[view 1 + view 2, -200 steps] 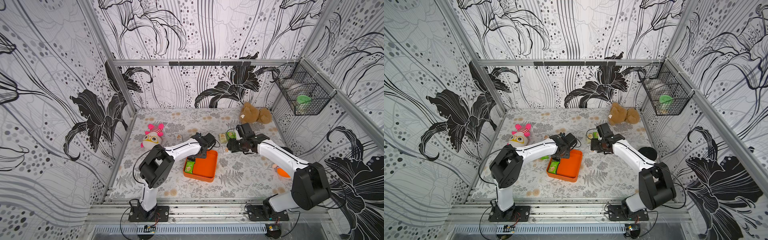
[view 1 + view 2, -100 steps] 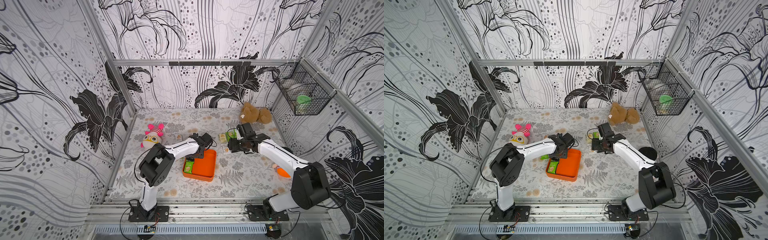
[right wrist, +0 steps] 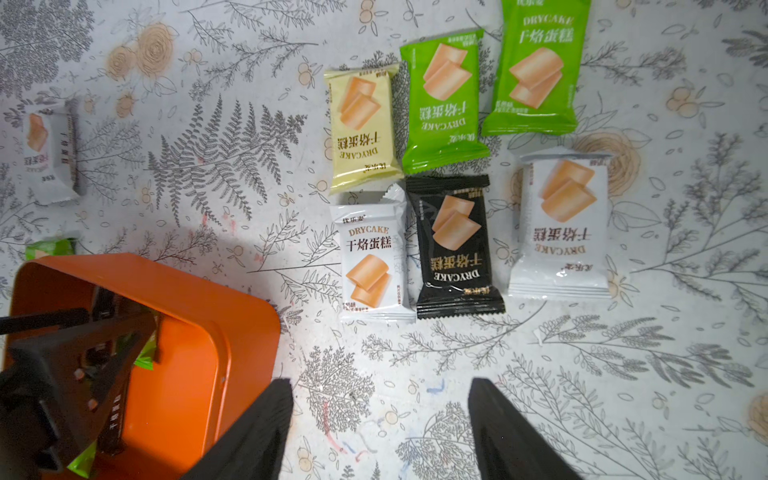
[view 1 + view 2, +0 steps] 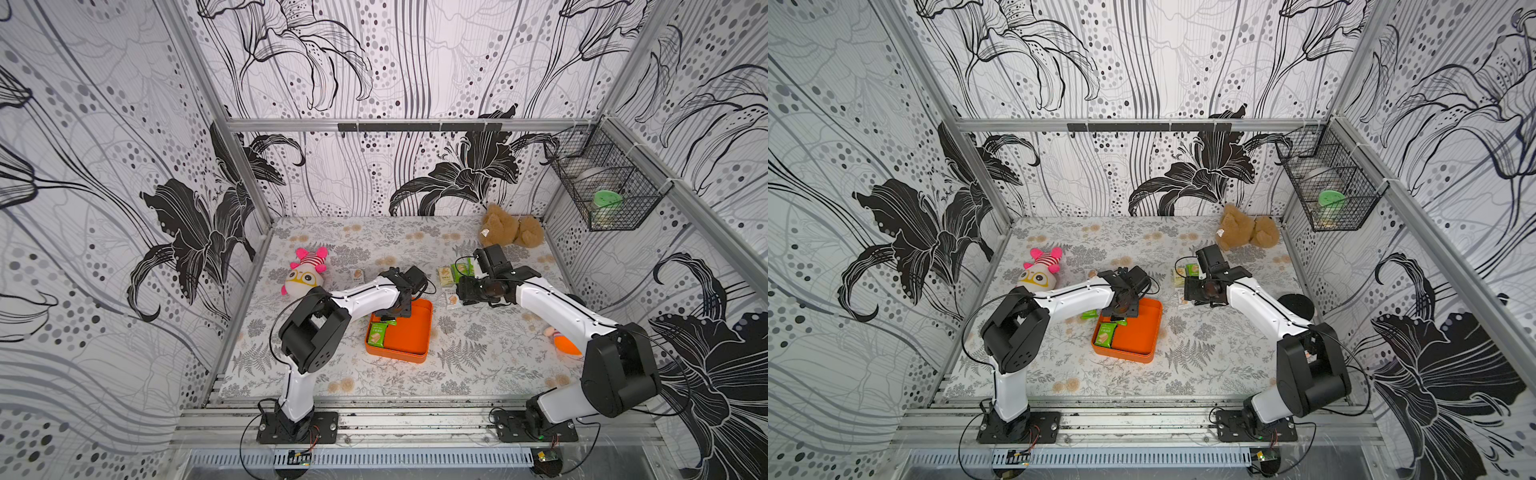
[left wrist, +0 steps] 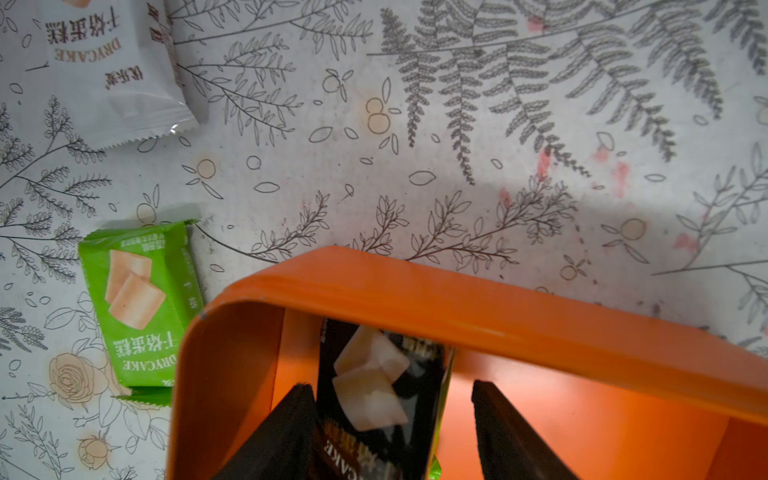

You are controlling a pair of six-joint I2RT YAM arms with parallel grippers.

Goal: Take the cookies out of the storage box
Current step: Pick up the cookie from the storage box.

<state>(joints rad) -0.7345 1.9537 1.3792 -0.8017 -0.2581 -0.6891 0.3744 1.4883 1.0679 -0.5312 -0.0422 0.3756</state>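
Both open: left end effector (image 5: 390,384) straddles a black cookie packet (image 5: 365,374) in the storage box (image 5: 457,299); right end effector (image 3: 380,380) hovers over the table (image 3: 415,353).

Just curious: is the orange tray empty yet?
Not empty: a green packet and a black packet are inside the orange tray.

orange storage box (image 4: 410,334), green packet (image 4: 377,335) inside, eight packets (image 3: 453,245) laid outside
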